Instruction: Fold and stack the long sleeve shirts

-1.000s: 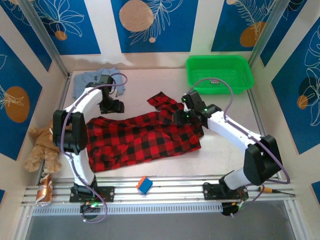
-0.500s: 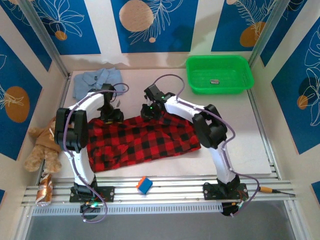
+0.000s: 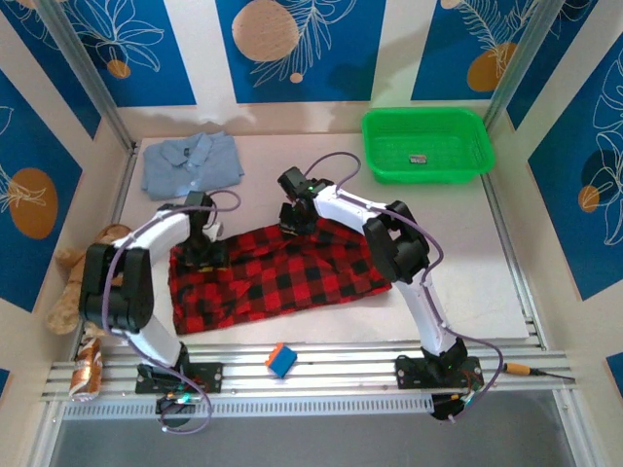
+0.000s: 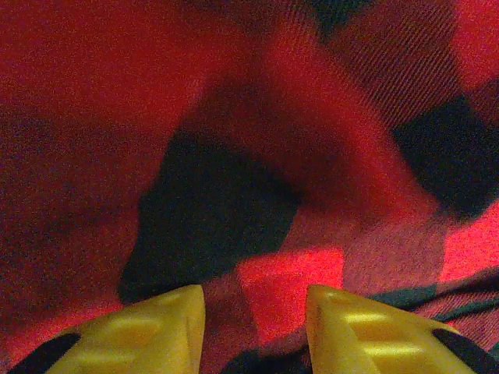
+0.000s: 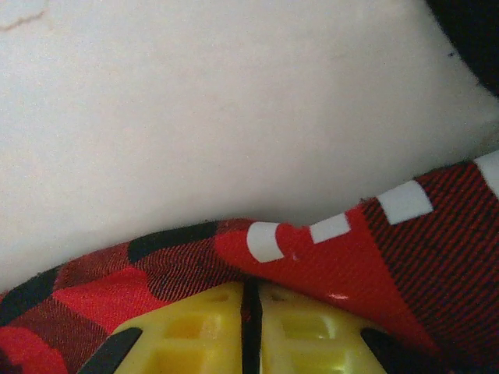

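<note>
Fingers [image 5: 195, 331] of the right gripper [image 5: 251, 290] press together on the flannel [image 3: 282, 277], pinching its far edge at their tips, where white marks [image 5: 265, 240] run along red cloth. Left gripper [image 4: 253, 327] fingers [image 4: 148, 331] stand narrowly apart, pushed down into the flannel's left end with cloth between them; whether they grip it cannot be told. The flannel, red-and-black checked and rumpled, lies spread out left of the green basket [image 3: 428, 144] and nearer the arms. Farther left of the basket, level with it, lies the folded blue shirt [image 3: 190, 163]. Two shirts, two grippers, one basket.
</note>
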Robot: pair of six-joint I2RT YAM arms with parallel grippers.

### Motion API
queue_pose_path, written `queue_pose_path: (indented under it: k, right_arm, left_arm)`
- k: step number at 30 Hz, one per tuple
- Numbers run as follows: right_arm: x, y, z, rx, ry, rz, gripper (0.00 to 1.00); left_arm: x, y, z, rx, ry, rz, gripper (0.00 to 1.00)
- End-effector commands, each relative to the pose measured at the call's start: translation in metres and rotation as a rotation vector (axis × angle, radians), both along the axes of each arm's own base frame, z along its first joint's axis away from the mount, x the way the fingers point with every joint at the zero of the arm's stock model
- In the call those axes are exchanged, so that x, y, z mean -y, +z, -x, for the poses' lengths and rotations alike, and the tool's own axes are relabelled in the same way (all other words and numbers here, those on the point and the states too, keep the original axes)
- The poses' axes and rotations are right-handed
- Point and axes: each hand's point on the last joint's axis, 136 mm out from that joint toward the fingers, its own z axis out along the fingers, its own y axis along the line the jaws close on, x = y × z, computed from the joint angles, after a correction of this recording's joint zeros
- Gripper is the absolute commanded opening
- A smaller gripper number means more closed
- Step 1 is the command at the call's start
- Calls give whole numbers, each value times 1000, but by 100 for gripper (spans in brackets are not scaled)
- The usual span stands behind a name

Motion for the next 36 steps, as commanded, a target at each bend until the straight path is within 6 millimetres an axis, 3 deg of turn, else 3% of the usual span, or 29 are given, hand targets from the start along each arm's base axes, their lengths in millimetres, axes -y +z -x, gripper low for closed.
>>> queue_pose_path:
  k: [1,4,7,11,16,18,23,27,31,36]
  right_arm:
    - [30,-30,3,-60,-95,122,14]
    - [30,-34,4,-67,-100,120,14]
    - [26,-33,6,-52,-87,107,14]
    - [25,-31,7,-41,-74,111,14]
    - [23,-31,9,-35,-64,113,14]
    - [22,-34,9,-38,-64,116,14]
    - [23,-38,13,-49,-67,124,13]
    - [24,-40,15,-53,-68,132,13]
    - [28,-41,16,-57,-75,146,13]
    - [38,-41,15,-64,-107,166,13]
  left_arm:
    - [-6,12,14,52,92,7,38]
    - [-19,27,23,116,187,-26,38]
    - [-24,55,16,252,281,7,41]
    - [-12,101,-19,343,254,72,53]
    - [10,125,-77,376,131,109,60]
    - [30,120,-95,364,62,124,57]
    - [83,80,-122,301,-34,189,40]
    - [109,49,-136,259,-64,201,35]
    - [111,23,-136,193,-102,147,31]
    - [81,2,-98,65,-103,30,29]
